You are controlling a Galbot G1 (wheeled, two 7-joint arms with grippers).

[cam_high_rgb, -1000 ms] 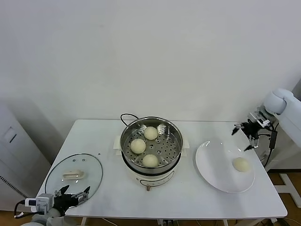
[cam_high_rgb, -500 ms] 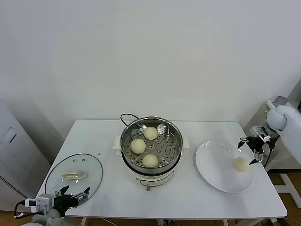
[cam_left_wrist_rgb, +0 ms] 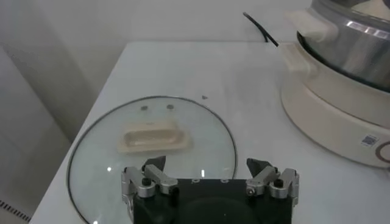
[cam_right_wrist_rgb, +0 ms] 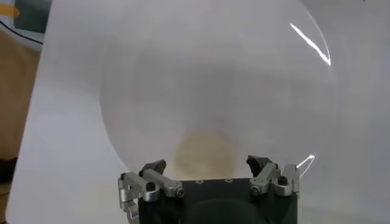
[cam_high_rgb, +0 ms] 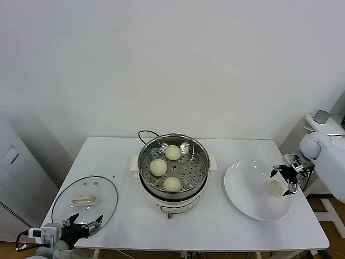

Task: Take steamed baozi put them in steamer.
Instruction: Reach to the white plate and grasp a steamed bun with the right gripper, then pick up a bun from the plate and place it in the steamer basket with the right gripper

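Observation:
The steamer (cam_high_rgb: 200,157) stands mid-table with three steamed baozi inside: one at the back (cam_high_rgb: 172,152), one on the left (cam_high_rgb: 158,167), one at the front (cam_high_rgb: 172,184). A fourth baozi (cam_high_rgb: 275,188) lies on the white plate (cam_high_rgb: 248,194) at the right. My right gripper (cam_high_rgb: 284,178) hangs open just over that baozi, its fingers straddling it without closing. In the right wrist view the baozi (cam_right_wrist_rgb: 204,152) sits between the spread fingertips of the right gripper (cam_right_wrist_rgb: 207,164). My left gripper (cam_high_rgb: 83,225) is parked open at the table's front left corner.
A round glass lid (cam_high_rgb: 86,198) with a cream handle lies flat at the front left, right ahead of the left gripper (cam_left_wrist_rgb: 207,164); the lid (cam_left_wrist_rgb: 97,164) and the cooker base (cam_left_wrist_rgb: 329,115) show in the left wrist view. A black cord (cam_high_rgb: 144,134) runs behind the steamer.
My right gripper has come down and inward from above the plate's far right edge to the baozi on the plate. The left arm has stayed still.

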